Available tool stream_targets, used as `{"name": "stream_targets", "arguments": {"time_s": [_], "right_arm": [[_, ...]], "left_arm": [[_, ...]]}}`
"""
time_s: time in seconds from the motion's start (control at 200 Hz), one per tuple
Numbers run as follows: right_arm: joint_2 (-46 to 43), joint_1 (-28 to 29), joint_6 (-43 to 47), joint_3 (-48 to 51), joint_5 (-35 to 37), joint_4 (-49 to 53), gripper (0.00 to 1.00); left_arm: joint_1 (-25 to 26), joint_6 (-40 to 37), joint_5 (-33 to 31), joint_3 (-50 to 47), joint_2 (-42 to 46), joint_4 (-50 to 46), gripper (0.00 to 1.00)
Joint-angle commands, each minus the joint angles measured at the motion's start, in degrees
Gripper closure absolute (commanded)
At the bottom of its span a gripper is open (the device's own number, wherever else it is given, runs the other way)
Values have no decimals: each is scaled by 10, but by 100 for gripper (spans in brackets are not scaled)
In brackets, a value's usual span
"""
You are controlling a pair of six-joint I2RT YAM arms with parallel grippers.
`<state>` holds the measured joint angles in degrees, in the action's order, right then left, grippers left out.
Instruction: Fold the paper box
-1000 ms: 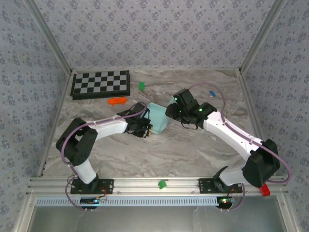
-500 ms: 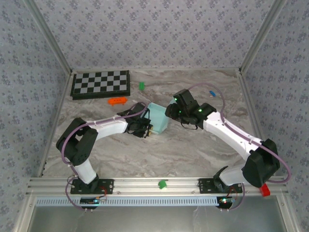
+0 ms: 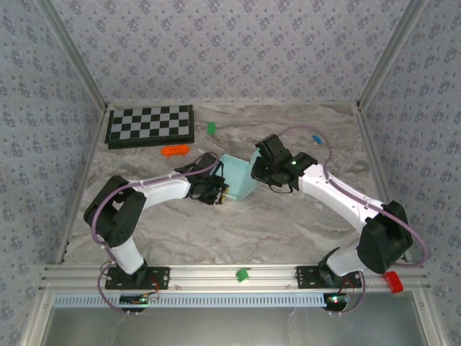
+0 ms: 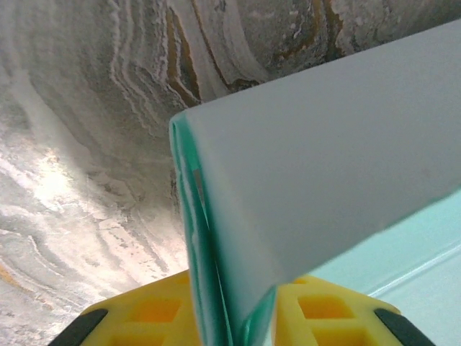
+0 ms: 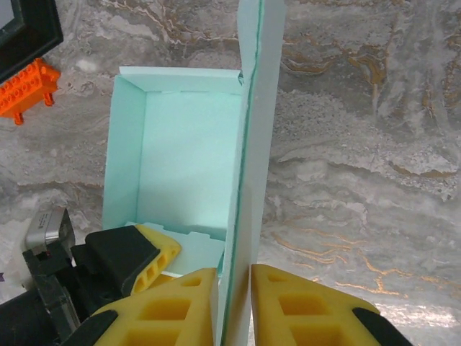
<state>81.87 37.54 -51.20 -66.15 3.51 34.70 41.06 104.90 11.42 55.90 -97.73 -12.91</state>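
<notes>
The paper box (image 3: 236,176) is a pale light-blue open tray with raised walls, standing mid-table. My left gripper (image 3: 220,193) is at its near left side. In the left wrist view the gripper (image 4: 234,324) is shut on folded layers of the box's wall (image 4: 324,158), with yellow pads (image 4: 144,317) on both sides. My right gripper (image 3: 253,173) is at the box's right side. In the right wrist view it (image 5: 233,303) pinches the upright right wall, and the box's inside (image 5: 187,158) lies to the left. A left finger (image 5: 148,256) reaches into the box's near corner.
A black-and-white checkerboard (image 3: 150,125) lies at the back left, an orange brick (image 3: 175,150) just in front of it. A green brick (image 3: 211,127) and a small blue piece (image 3: 315,138) lie further back. A green block (image 3: 243,274) sits on the front rail.
My right gripper has moved down a little at the box's right wall and closed on it. The left arm has stayed in place on its wall.
</notes>
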Motion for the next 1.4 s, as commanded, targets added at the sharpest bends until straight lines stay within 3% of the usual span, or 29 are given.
{"name": "stream_targets", "arguments": {"time_s": [0.0, 0.2, 0.39, 0.55, 0.68, 0.82, 0.925, 1.094, 1.154, 1.394], "right_arm": [[4, -1, 15, -46, 45, 53, 86], [20, -1, 41, -73, 72, 86, 92], [43, -3, 79, -101, 95, 115, 93], [67, -22, 146, -124, 88, 118, 94], [81, -39, 257, -145, 55, 113, 94], [87, -50, 398, -160, 19, 97, 95], [89, -50, 498, -166, 6, 91, 97], [86, -51, 669, -162, -67, 73, 96], [84, -51, 727, -158, -94, 69, 95], [60, -58, 951, -117, -187, 48, 93]], "left_arm": [[4, 24, 12, 16, -4, 7, 58], [4, 4, 19, 17, -5, 17, 36], [3, -44, 11, 19, 14, 14, 24], [4, -117, -51, 8, 73, -32, 15], [3, -193, -129, -8, 135, -73, 14], [1, -333, -232, 10, 175, -150, 13], [-12, -481, -257, 24, 181, -173, 14], [-30, -719, -241, 13, 188, -139, 14], [-44, -789, -203, 9, 184, -125, 15], [-82, -944, -131, -14, 209, -109, 17]]}}
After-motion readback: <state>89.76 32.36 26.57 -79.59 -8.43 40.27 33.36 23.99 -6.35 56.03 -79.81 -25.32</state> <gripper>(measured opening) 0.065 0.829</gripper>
